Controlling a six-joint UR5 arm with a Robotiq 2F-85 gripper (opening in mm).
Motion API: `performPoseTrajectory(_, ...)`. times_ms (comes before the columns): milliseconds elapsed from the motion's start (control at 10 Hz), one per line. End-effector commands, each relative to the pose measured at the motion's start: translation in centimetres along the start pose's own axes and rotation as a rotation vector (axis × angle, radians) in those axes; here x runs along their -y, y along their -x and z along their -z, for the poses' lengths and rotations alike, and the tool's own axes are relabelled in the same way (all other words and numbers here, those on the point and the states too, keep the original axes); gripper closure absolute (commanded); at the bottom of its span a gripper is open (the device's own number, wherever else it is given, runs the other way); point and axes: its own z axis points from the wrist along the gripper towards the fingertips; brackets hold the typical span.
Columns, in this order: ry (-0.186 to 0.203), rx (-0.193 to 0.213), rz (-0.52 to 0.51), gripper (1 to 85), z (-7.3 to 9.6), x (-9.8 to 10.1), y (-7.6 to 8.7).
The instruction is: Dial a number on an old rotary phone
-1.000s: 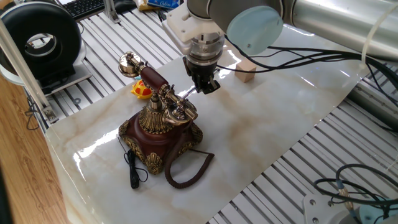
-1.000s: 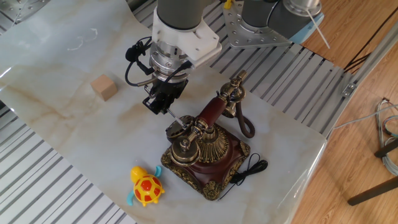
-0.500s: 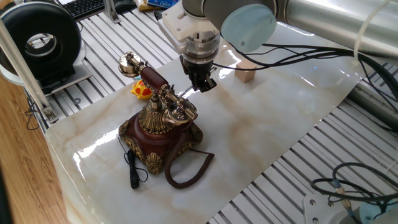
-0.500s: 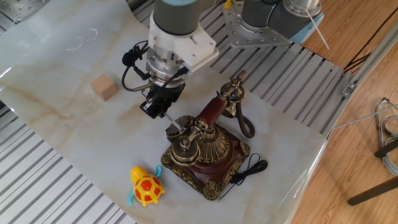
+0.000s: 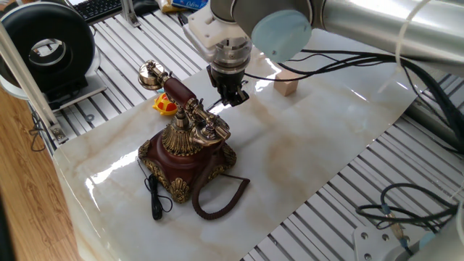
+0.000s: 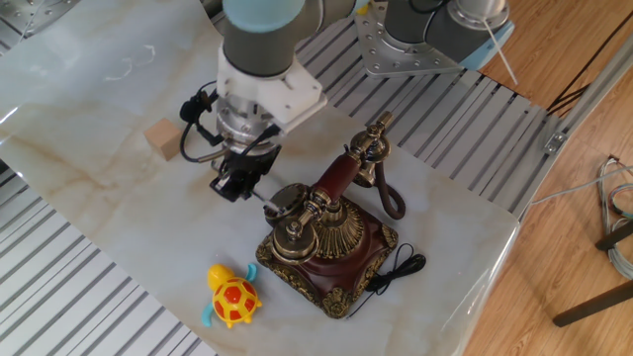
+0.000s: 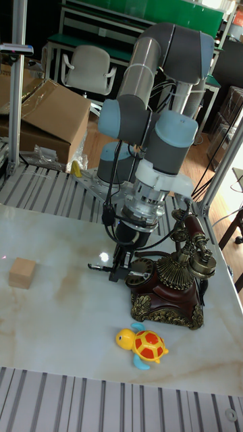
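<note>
Workshop corner around a marble-topped table (image 7: 61, 317)

At twelve o'clock, a pale chair (image 7: 86, 67) before green shelving; cardboard box (image 7: 42, 118) at ten (wooden floor (image 6: 584, 188) beyond).

Bright, even overhead light throws white glare streaks across the glossy marble table (image 5: 304, 152); focus stays sharp.

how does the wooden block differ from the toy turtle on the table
The wooden block is a plain tan cube with flat faces; the toy turtle is rounded, bright yellow with an orange-red shell and blue flippers. In the other fixed view the block sits partly behind the arm, away from the old rotary phone, while the turtle lies in the open, close to the phone's base. Both rest on the marble tabletop, untouched by the gripper.
</note>
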Motion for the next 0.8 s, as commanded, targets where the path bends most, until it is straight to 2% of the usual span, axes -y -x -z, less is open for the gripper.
performPoseTrajectory(0,-0.010,-0.003,0.014,84.3,-1.3,1.0,-0.3)
performPoseTrajectory(200,-0.026,-0.011,0.019,84.3,-0.8,1.5,-0.5)
performPoseTrajectory(500,-0.009,-0.021,0.015,84.3,-0.3,1.7,-0.3)
performPoseTrajectory(700,0.002,-0.046,0.001,84.3,1.7,0.9,-1.2)
